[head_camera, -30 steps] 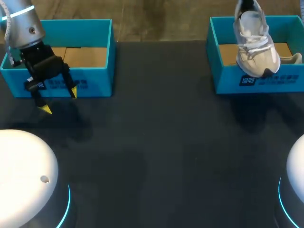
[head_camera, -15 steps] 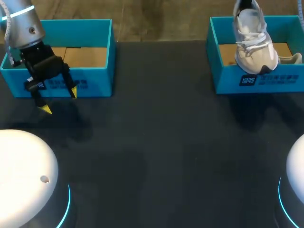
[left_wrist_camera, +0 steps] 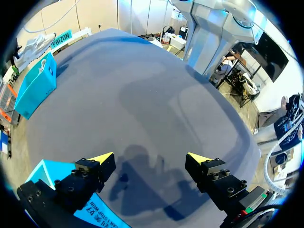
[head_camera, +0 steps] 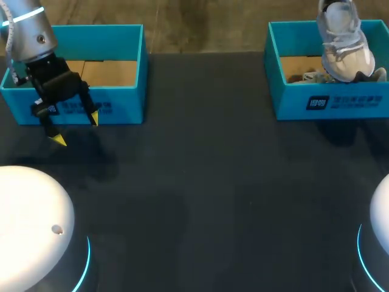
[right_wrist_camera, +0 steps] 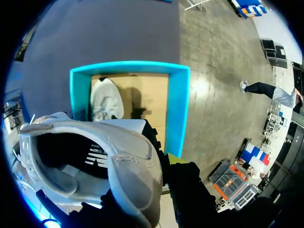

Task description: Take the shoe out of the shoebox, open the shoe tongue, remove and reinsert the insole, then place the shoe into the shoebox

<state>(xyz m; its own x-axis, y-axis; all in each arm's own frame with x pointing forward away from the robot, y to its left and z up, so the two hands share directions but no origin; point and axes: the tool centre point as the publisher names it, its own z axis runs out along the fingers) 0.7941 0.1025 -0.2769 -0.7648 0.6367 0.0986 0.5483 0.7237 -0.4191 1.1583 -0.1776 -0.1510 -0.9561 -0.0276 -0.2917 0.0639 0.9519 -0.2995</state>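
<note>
A white sneaker (head_camera: 346, 42) hangs toe-down over the teal shoebox (head_camera: 331, 103) at the back right. In the right wrist view my right gripper (right_wrist_camera: 161, 180) is shut on the heel collar of this sneaker (right_wrist_camera: 95, 156), above the open shoebox (right_wrist_camera: 178, 104). A second white shoe (right_wrist_camera: 107, 99) lies inside that box. The right gripper itself is out of the head view. My left gripper (head_camera: 73, 126) hangs open and holds nothing, just in front of the other teal box (head_camera: 121, 42) at the back left. Its fingers (left_wrist_camera: 102, 157) stand wide apart over the dark table.
The dark table (head_camera: 200, 194) stretches between the two boxes and toward the front. The left box (left_wrist_camera: 45, 172) shows a brown cardboard floor (head_camera: 109, 73) in the head view. Parts of the second shoe (head_camera: 307, 77) show against the right box's front wall.
The held sneaker has moved right and back, from over the shoebox's front wall to over its inside. The left arm has not moved.
</note>
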